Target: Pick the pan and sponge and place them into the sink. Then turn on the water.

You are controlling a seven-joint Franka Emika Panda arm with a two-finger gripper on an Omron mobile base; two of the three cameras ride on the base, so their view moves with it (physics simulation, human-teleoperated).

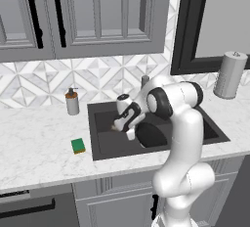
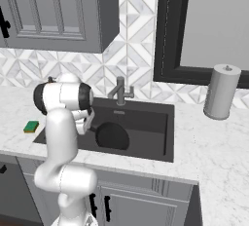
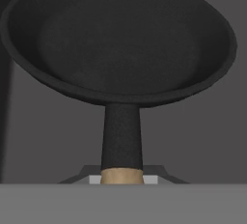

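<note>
Hand view, nearest first: the pan's (image 3: 120, 49) handle is rising from the bottom centre of the frame, light-brown wood at the very bottom, then a black neck. The black bowl is spreading across the whole upper half, tilted toward the camera, with the dark grey sink (image 3: 207, 141) wall lying behind it.

Gripper (image 1: 118, 124): jaws are pressing together on the pan handle, pinching it. In the left base view it is sitting just left of centre, reaching down into the basin; a bit of brown handle is showing at the fingers.

Left base view: the white arm is rising from the lower right and bending over the sink (image 1: 215, 134) front rim. The pan (image 1: 151, 135) is hanging inside the basin, centre of frame, its black disc partly hidden behind the arm. Whether it is touching the basin floor, I cannot tell.

The sponge (image 1: 78, 146) is lying flat on the white marble surface (image 1: 39, 147), left of centre, just beside the sink's left edge, green face up.

Farther back: a soap dispenser (image 1: 72, 102) is standing at the sink's back left corner. The faucet (image 2: 120, 91) is standing behind the basin, centre of the right base view. A paper towel roll (image 1: 229, 74) is standing upright at the right edge.
</note>
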